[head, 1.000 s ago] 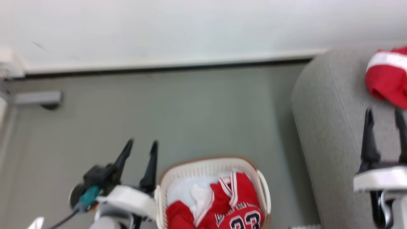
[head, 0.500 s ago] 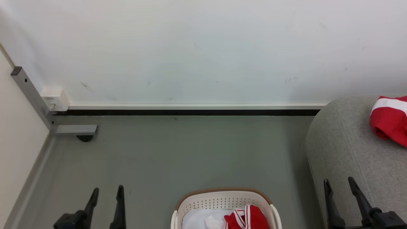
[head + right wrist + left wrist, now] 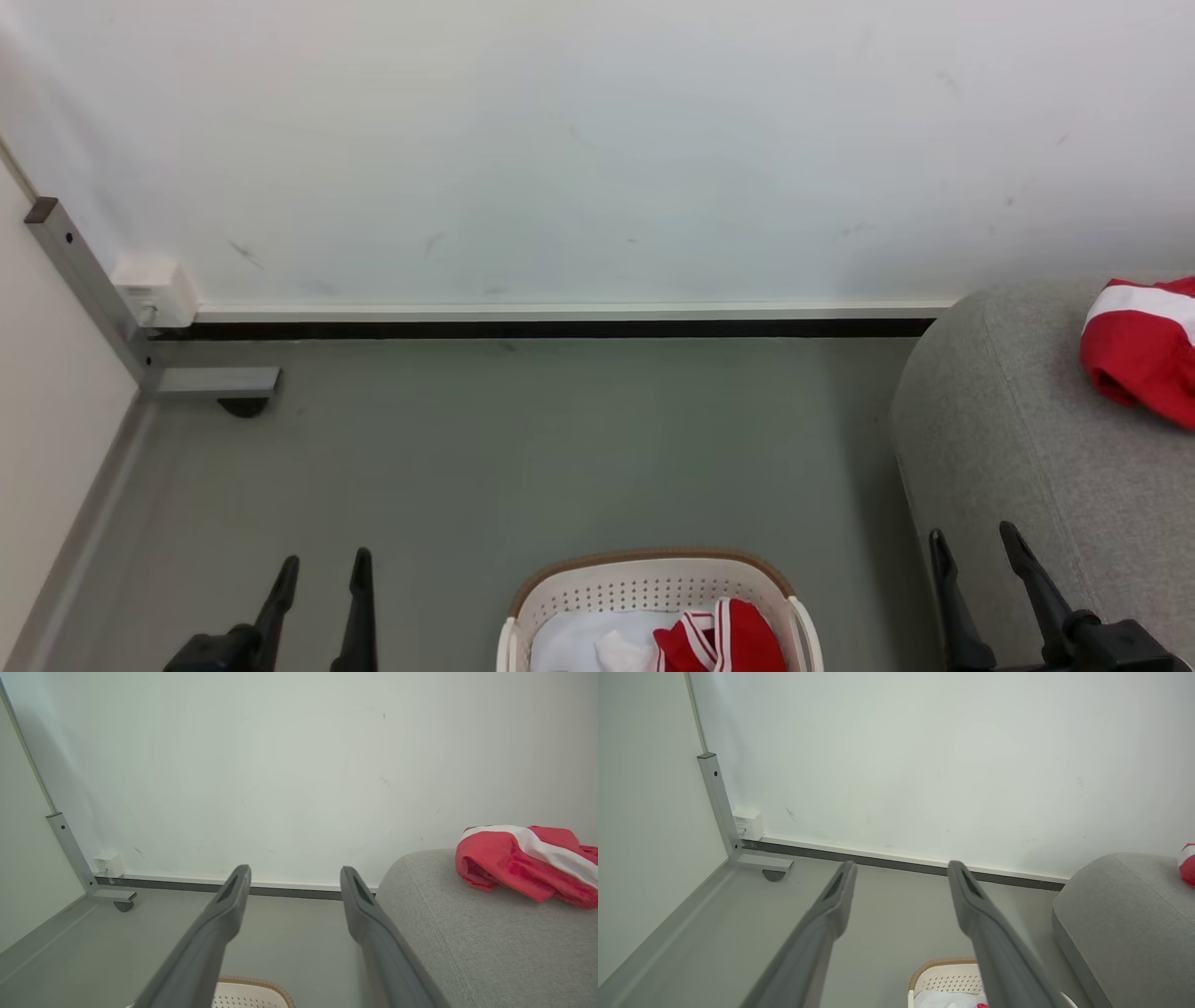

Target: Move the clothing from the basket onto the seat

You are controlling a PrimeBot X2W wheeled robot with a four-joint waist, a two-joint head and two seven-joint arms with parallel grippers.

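The cream basket [image 3: 653, 583] with its brown rim sits on the floor at the bottom centre of the head view; red clothing [image 3: 724, 644] with white trim and a white garment [image 3: 579, 644] lie inside it. Another red piece [image 3: 1139, 359] with a white band rests on the grey seat [image 3: 1018, 439] at the right, and in the right wrist view the same piece [image 3: 523, 863] lies on the seat [image 3: 467, 933]. My left gripper [image 3: 322, 565] is open left of the basket, holding nothing. Just as open and bare, my right gripper [image 3: 971, 541] hangs by the seat's front edge.
A white wall with a dark baseboard [image 3: 560, 329] closes the far side. A grey metal post with a wheeled foot [image 3: 219, 385] and a small white box [image 3: 154, 289] stand in the left corner. Grey floor [image 3: 523, 448] lies between wall and basket.
The head camera has tilted up since a second ago, so the basket and both grippers now sit lower in its view. Both grippers stay open. Over the last half second little has shifted.
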